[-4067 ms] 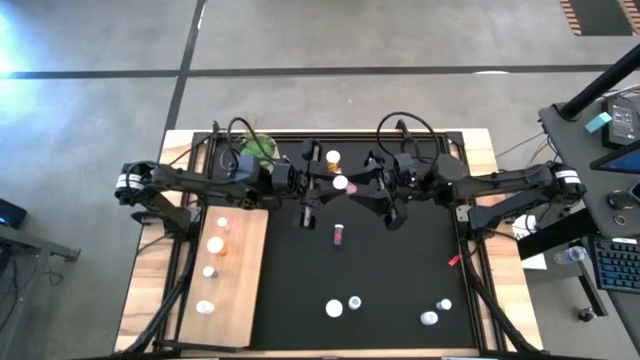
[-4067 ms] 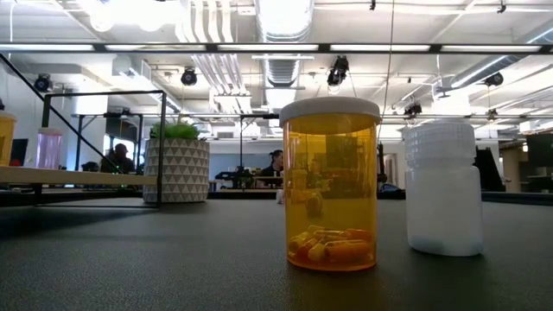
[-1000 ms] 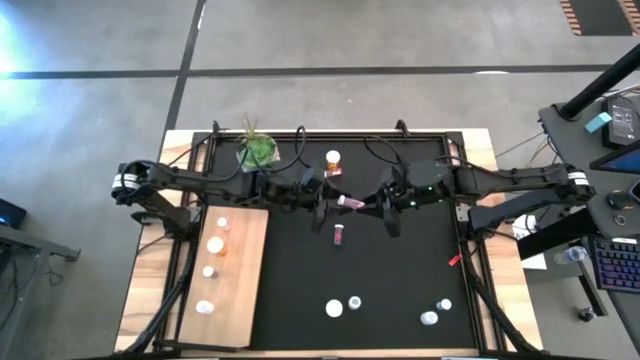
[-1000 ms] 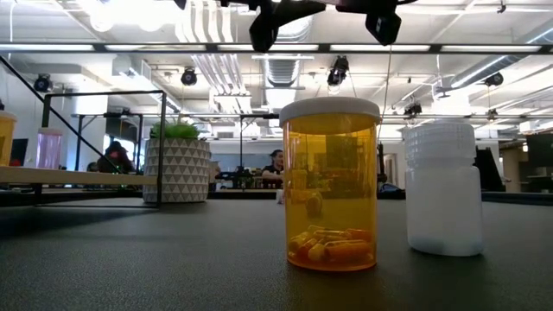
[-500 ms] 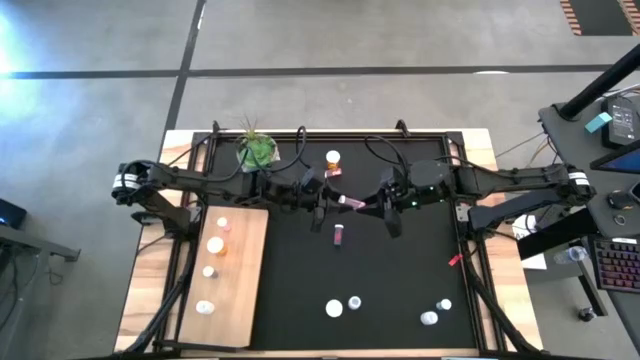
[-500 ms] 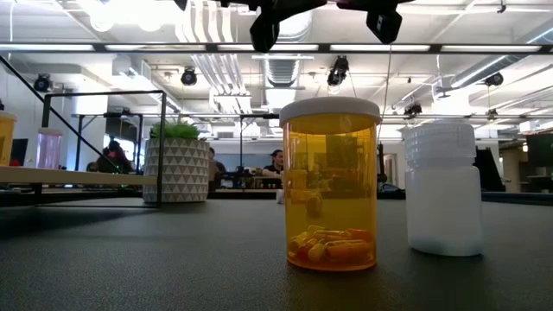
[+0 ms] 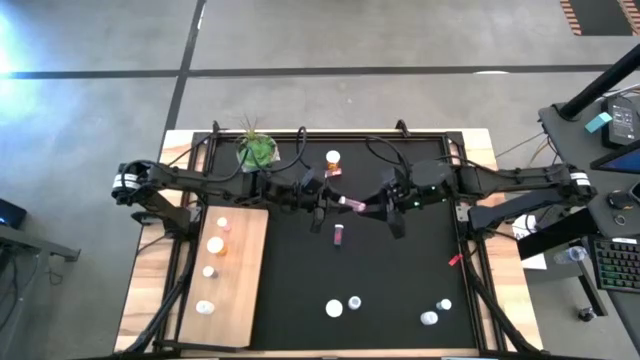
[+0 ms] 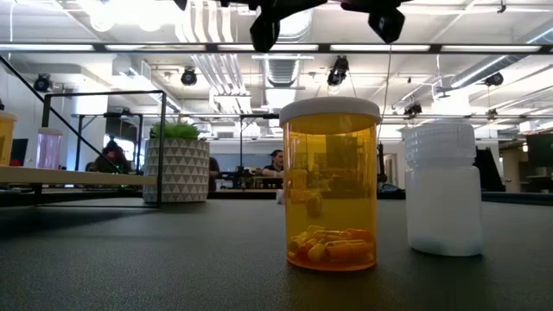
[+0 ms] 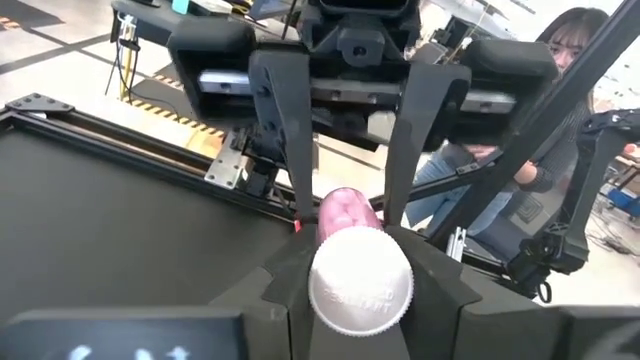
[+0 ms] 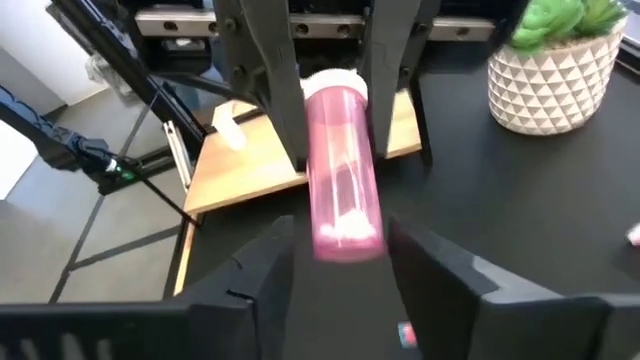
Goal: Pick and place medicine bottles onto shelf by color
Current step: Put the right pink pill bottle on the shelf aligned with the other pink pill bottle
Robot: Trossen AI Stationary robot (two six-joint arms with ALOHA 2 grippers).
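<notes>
Shelf point(image 7: 236, 270) left on mat point(image 7: 400, 290), four bottles point(image 7: 215, 243) on it; plant pot point(image 7: 257, 150) behind; bottle point(image 7: 350, 201) apparently airborne between grippers, mid-mat.

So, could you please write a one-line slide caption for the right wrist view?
Handover above the black mat: left gripper shut on the pink bottle's cap end, right gripper opening around its base.

Translucent glossy plastic orange bottle point(image 8: 331, 186), matt black mat point(image 7: 400, 290), pale, seemingly smooth wood shelf point(image 7: 240, 290)
</notes>
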